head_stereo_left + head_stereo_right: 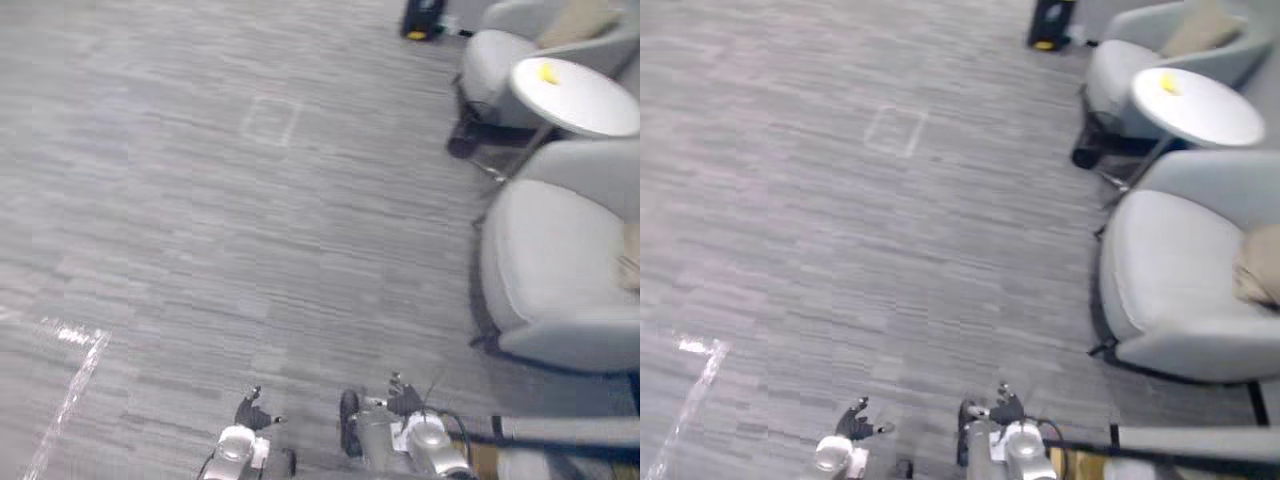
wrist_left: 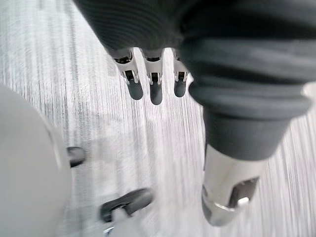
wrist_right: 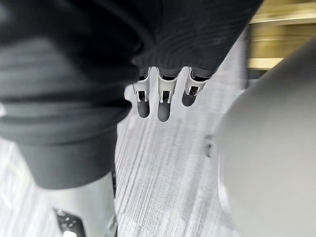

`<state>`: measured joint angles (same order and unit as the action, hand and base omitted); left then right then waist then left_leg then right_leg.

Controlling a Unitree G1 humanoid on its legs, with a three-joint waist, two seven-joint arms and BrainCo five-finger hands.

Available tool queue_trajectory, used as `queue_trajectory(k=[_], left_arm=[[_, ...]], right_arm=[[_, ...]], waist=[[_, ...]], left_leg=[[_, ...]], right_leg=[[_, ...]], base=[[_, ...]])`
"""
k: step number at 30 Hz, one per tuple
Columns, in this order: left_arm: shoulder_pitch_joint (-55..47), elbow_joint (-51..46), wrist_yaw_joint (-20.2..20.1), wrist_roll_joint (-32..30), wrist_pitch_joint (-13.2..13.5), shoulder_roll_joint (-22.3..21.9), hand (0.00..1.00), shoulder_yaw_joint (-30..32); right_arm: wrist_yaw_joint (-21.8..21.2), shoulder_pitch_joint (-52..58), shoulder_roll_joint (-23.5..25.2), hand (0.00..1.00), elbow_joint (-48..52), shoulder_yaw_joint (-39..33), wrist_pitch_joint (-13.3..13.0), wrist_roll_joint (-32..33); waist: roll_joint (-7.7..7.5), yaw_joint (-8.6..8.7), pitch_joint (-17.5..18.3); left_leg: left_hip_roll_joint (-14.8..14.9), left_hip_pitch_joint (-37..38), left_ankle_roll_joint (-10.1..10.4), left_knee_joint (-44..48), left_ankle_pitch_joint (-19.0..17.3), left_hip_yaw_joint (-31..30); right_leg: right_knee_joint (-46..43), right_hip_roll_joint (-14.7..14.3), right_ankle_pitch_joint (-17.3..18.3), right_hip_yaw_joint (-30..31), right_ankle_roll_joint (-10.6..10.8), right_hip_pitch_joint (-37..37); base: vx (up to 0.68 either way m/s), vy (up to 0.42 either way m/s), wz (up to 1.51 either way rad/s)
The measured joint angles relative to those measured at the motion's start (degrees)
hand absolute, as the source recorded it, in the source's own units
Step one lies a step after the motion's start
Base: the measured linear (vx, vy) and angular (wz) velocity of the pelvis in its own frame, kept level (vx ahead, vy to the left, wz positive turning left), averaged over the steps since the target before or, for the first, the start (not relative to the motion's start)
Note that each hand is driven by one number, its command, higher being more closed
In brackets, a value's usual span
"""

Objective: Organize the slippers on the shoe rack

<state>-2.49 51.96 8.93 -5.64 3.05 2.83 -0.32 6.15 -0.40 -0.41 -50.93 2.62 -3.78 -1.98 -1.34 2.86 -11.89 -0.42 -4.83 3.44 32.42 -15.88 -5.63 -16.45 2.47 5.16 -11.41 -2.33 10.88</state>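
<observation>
My left hand (image 2: 155, 91) hangs over the grey striped carpet (image 1: 250, 220) with its fingers straight and its thumb (image 2: 224, 195) apart. Nothing is held in it. My right hand (image 3: 163, 106) hangs the same way above the carpet, fingers relaxed and empty. Past the right hand runs a tan wooden edge (image 3: 279, 34); I cannot tell what it belongs to. A strip of the same tan colour lies at the bottom right in the left eye view (image 1: 482, 457).
Two grey armchairs (image 1: 560, 270) (image 1: 500, 55) stand on the right. Between them is a round white side table (image 1: 580, 95) with a small yellow thing (image 1: 547, 72) on it. A black object (image 1: 422, 18) sits at the back. Shiny tape (image 1: 70, 380) crosses the floor at the left.
</observation>
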Motion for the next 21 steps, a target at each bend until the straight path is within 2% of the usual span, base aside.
queue_trajectory(k=[1,3,5,6,7,9,10,11,12,13,14,15,16,17,18,19,20,21], left_arm=[[-0.3,-1.1,0.2,0.8,0.1,-0.8,0.0,1.8],[-0.7,-2.8,1.0,1.4,0.2,-1.1,0.0,4.2],[-0.7,-4.0,1.0,2.2,0.4,-1.4,0.0,4.7],[-0.5,-5.4,1.0,3.2,0.6,-1.8,0.0,5.1],[-0.4,-5.6,1.0,3.3,0.6,-1.9,0.0,5.3],[-0.1,-6.4,1.0,3.5,0.6,-2.1,0.0,5.9],[0.0,-6.8,1.0,3.6,0.7,-2.5,0.0,6.1],[0.0,-7.1,1.0,3.7,0.8,-2.7,0.0,6.1],[0.0,-7.3,1.0,3.7,0.8,-2.8,0.0,6.1],[0.2,-7.5,1.1,3.7,0.9,-2.7,0.0,6.6],[0.2,-7.5,1.1,3.7,1.0,-2.8,0.0,7.3],[0.2,-7.4,1.0,3.7,1.1,-2.7,0.0,8.1],[0.1,-7.3,1.0,3.7,1.1,-2.7,0.0,8.3],[0.0,-6.4,1.0,3.7,1.0,-2.2,0.0,8.2],[0.0,-5.9,1.0,3.7,0.9,-2.1,0.0,8.2],[0.0,-5.1,1.0,3.8,0.4,-1.9,0.0,8.1],[-0.1,-4.8,1.0,4.2,0.1,-2.1,0.0,7.7],[-0.2,-4.8,1.0,4.8,0.0,-2.4,0.0,7.6]], right_arm=[[0.0,0.2,-0.2,0.0,0.3,0.4,0.2,0.4],[0.1,0.3,0.4,0.0,0.4,1.1,0.3,0.9],[0.2,-0.2,0.4,0.0,0.5,1.5,0.3,0.9],[0.4,-1.1,0.2,0.0,0.6,1.5,0.4,0.9],[0.4,-1.1,0.2,0.0,0.7,1.5,0.4,0.9],[0.7,-1.2,0.3,0.0,0.8,1.5,0.4,0.8],[0.8,-1.2,0.1,0.0,0.8,1.5,0.4,0.8],[0.8,-1.3,0.0,0.0,0.8,1.5,0.4,0.7],[0.8,-1.6,0.1,0.0,0.3,1.9,0.5,0.7],[0.8,-2.3,0.4,0.0,-0.1,2.1,0.6,0.6],[0.7,-2.8,0.5,0.0,0.0,2.3,0.6,0.2],[0.6,-3.2,0.7,0.0,0.2,2.1,0.6,-0.3],[0.6,-3.2,0.8,0.0,0.3,1.9,0.5,-0.3],[0.5,-2.8,0.8,0.0,-0.1,1.8,0.5,-0.4],[0.4,-2.5,0.8,0.0,0.0,1.7,0.5,-0.4],[0.1,-1.6,0.9,0.0,0.3,1.0,0.5,-0.4],[-0.1,-0.3,0.9,0.0,0.5,0.3,0.5,-0.4],[-0.1,0.7,0.9,0.0,0.8,0.1,0.4,-0.4]], waist=[[0.85,-0.17,-0.6],[1.42,-2.32,-1.2],[1.25,-3.01,-1.2],[1.58,-3.41,-1.4],[1.58,-3.53,-1.5],[1.29,-3.78,-2.1],[1.61,-4.39,-2.4],[1.91,-5.12,-2.6],[2.22,-6.52,-2.4],[0.53,-6.55,-2.4],[0.1,-6.43,-2.3],[-0.29,-6.61,-2.2],[-0.59,-6.61,-2.2],[-1.44,-6.52,-2.4],[-1.51,-6.32,-2.4],[-1.55,-5.96,-2.5],[-1.64,-5.93,-2.4],[-1.55,-5.84,-2.4]], left_leg=[[2.1,-3.0,1.2,10.5,3.7,4.0],[7.6,-6.1,0.3,21.9,0.9,12.2],[9.0,-9.9,0.0,21.6,-0.6,15.0],[8.9,-14.3,-0.1,16.0,-2.0,16.7],[8.7,-15.3,-0.2,13.9,-1.9,17.4],[7.2,-18.1,-1.5,4.7,0.0,19.2],[5.5,-19.2,-1.9,-5.2,4.7,19.5],[5.0,-19.1,-2.1,-11.7,7.9,19.6],[4.2,-18.3,-4.3,-13.5,15.7,19.8],[1.8,-18.1,-6.3,-13.5,14.6,19.9],[0.7,-18.3,-7.7,-13.0,14.0,19.6],[-0.3,-18.0,-8.6,-11.3,12.1,19.6],[-0.9,-17.1,-9.0,-10.7,10.7,19.6],[-2.8,-13.2,-9.4,-10.2,7.3,18.7],[-3.3,-10.8,-9.4,-10.4,5.9,17.8],[-4.3,-6.4,-9.3,-11.3,4.1,16.0],[-5.0,-1.9,-9.1,-13.2,3.5,14.6],[-5.1,1.3,-9.2,-15.3,3.3,13.6]], right_leg=[[2.2,-1.2,0.7,0.0,-0.7,-4.4],[5.5,-2.7,2.9,1.2,-2.2,-11.9],[7.9,-2.5,4.3,1.4,-1.9,-15.8],[10.7,-1.7,5.1,1.0,-1.0,-18.4],[11.4,-1.4,5.3,0.8,-0.8,-19.1],[13.7,0.4,6.7,-0.3,0.7,-22.0],[14.7,1.5,8.3,-1.1,1.4,-24.2],[15.1,1.9,9.3,-1.2,2.2,-25.7],[15.7,2.2,10.5,-0.6,3.0,-27.4],[15.3,4.0,10.0,-0.6,2.4,-27.9],[13.5,4.9,9.0,-0.1,2.1,-27.1],[8.2,6.1,8.0,1.5,3.8,-25.8],[4.9,6.8,7.5,2.3,4.6,-25.3],[-6.7,8.2,4.7,4.5,8.6,-23.1],[-15.7,8.5,1.0,6.4,10.0,-20.2],[-30.6,8.4,-3.4,8.5,10.0,-14.6],[-40.4,8.2,-1.9,8.9,9.2,-10.2],[-43.9,7.8,0.1,8.4,8.0,-7.5]], base=[[0.53,-0.206,0.38],[0.52,-0.139,-0.21],[0.54,-0.079,-0.16],[0.42,0.003,0.0],[0.49,0.067,0.07],[0.36,0.11,0.26],[0.5,0.184,0.29],[0.63,0.249,0.14],[0.66,0.262,0.19],[0.56,0.224,0.32],[0.58,0.241,0.52],[0.47,0.209,0.39],[0.61,0.267,0.46],[0.6,0.257,0.36],[0.71,0.291,0.51],[0.67,0.242,0.52],[0.55,0.162,0.57],[0.53,0.119,0.62]])
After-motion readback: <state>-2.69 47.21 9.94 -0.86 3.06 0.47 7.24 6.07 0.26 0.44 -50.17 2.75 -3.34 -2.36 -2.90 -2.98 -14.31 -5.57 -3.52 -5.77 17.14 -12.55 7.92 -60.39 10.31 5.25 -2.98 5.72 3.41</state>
